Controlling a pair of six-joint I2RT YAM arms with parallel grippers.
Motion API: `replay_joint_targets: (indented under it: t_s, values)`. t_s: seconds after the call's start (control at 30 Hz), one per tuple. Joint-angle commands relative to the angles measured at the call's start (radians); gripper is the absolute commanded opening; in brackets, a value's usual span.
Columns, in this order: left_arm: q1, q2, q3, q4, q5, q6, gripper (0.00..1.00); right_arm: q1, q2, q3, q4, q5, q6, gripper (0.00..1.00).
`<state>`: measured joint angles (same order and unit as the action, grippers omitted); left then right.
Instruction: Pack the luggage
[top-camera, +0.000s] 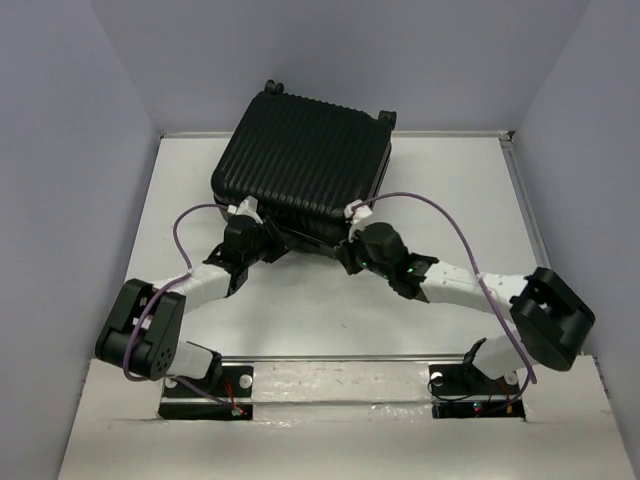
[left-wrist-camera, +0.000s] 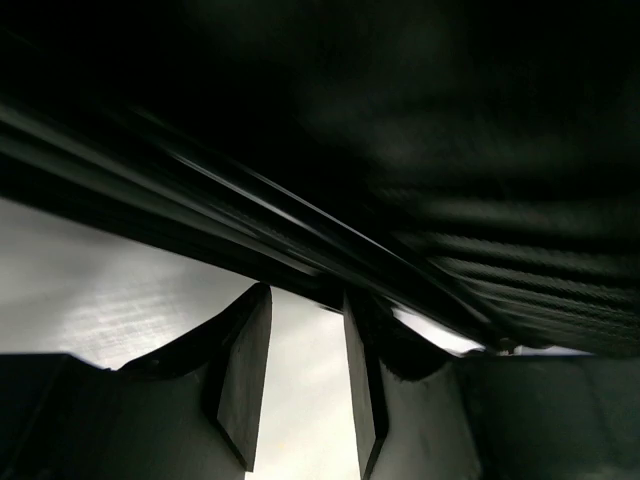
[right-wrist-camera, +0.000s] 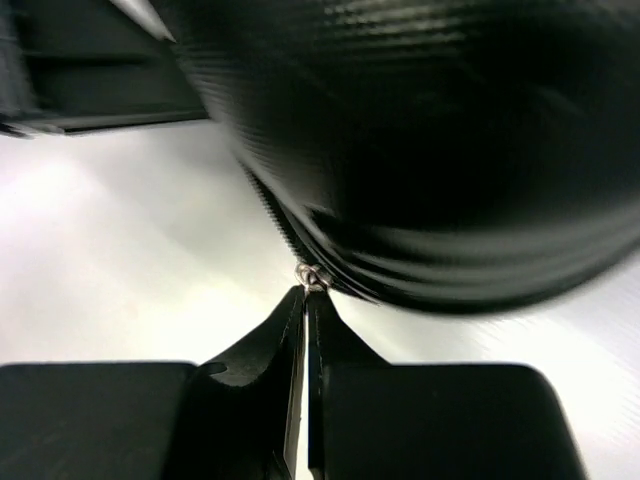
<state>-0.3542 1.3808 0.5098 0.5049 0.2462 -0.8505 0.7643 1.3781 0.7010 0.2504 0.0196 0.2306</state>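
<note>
Two hands reach the near edge of the black luggage (top-camera: 305, 160).
The left hand (left-wrist-camera: 305, 300) is spread; the right hand (right-wrist-camera: 304, 292) is pressed together, tips at a metal zipper ring (right-wrist-camera: 313, 275).

The left arm (top-camera: 195, 283) and the right arm (top-camera: 455, 283) stretch forward, elbows out wide, wrists turned in toward each other. The left gripper (left-wrist-camera: 305, 385) has its fingers (left-wrist-camera: 245, 380) apart with a gap between. The right gripper (right-wrist-camera: 303, 320) has its fingers (right-wrist-camera: 255, 370) squeezed tight together.
</note>
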Motion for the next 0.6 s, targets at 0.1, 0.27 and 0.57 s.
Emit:
replay_joint_targets:
  t_s: [0.1, 0.27, 0.57]
  values:
    - [0.0, -0.09, -0.016, 0.127, -0.001, -0.01, 0.43, 0.109, 0.044, 0.12, 0.029, 0.195, 0.091, 0.07]
    - [0.029, -0.331, -0.059, -0.09, -0.125, 0.065, 0.65, 0.067, -0.076, 0.055, -0.048, 0.154, 0.095, 0.07]
    - [0.161, -0.461, -0.195, -0.177, -0.093, 0.021, 0.6, 0.067, -0.066, 0.018, -0.048, 0.112, 0.133, 0.07]
